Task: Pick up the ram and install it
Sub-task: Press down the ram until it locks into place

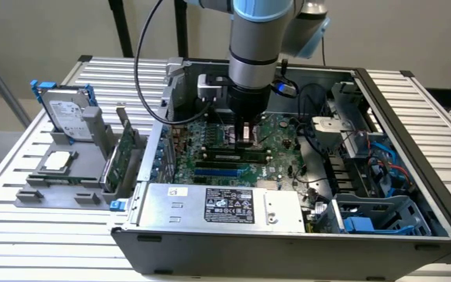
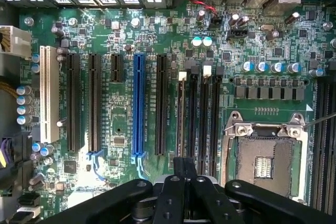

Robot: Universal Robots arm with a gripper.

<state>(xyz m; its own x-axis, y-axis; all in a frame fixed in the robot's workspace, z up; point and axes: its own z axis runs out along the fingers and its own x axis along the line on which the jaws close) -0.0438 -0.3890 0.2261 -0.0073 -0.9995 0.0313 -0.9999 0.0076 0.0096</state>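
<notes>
Grey sheet metal forms the open computer case (image 1: 288, 252), which holds the motherboard (image 1: 276, 132), a silver power supply (image 1: 225, 205) at six o'clock and a blue drive cage (image 1: 374, 214) at four o'clock. At nine o'clock from the case, a grey holder (image 1: 45, 197) carries an upright hard drive (image 1: 65, 114), a green expansion card (image 1: 124, 155) standing on edge and a flat processor (image 1: 57, 160).

The ram (image 1: 229, 155) stands in a slot at the middle of the board, directly under the gripper (image 1: 245, 140); whether they touch cannot be told.

The wrist view adds the board's detail: a blue slot (image 2: 138, 103), a white slot (image 2: 50, 93), the bare processor socket (image 2: 265, 163), and the gripper (image 2: 185, 167) clenched, its tips pressed together with nothing seen between them, just over the memory slots (image 2: 202, 124).
</notes>
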